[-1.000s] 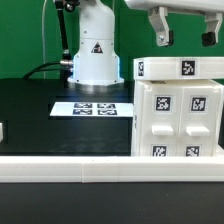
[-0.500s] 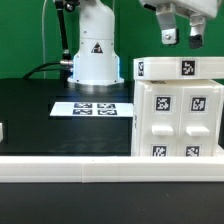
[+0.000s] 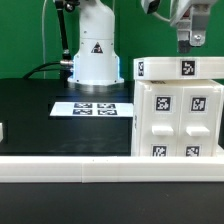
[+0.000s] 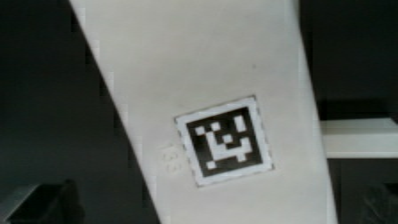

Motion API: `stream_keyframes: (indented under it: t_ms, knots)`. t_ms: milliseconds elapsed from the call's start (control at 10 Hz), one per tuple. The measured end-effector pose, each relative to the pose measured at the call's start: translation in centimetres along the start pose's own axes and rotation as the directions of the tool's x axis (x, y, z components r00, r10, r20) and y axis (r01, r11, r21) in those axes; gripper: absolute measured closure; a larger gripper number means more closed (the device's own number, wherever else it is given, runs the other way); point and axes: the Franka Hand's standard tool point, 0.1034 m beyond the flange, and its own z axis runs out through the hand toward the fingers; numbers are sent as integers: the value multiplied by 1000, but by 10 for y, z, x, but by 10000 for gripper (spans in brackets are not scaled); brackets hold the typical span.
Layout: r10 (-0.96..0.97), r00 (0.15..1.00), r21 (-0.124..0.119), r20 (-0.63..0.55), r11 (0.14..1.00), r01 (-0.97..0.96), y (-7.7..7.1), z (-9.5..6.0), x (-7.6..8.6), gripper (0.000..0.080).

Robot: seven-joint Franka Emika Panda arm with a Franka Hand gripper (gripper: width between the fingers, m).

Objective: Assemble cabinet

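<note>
A robotics lab bench: a white robot base [image 3: 92,55] with a warning triangle stands on a black table [image 3: 30,115]; cables trail beside the base; the marker board [image 3: 92,108] lies in front of it; a white border rail [image 3: 60,165] edges the table.

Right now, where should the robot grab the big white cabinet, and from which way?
Probably from above, by the cabinet's narrow top wall, which the wrist view shows as a long strip thin enough for two fingers to straddle. The gripper hangs just over that top edge, not touching. The wide tagged front looks too broad to pinch.
</note>
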Motion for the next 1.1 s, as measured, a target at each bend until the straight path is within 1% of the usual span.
stream_keyframes:
  t_ms: [200,400,600,700,800,900,1100]
  knots:
    - [-132,991,6,9,991,132,-5,9,-4,2]
    - [-138,990,16,14,990,138,-7,16,-8,2]
    - [-124,992,22,16,992,124,-8,19,-11,2]
    - [-113,993,21,16,993,113,-8,19,-11,124]
    - [-109,994,20,16,994,108,-7,19,-12,124]
    - [-98,995,19,17,995,98,-7,19,-12,248]
    - [-61,998,18,18,998,60,-7,19,-13,245]
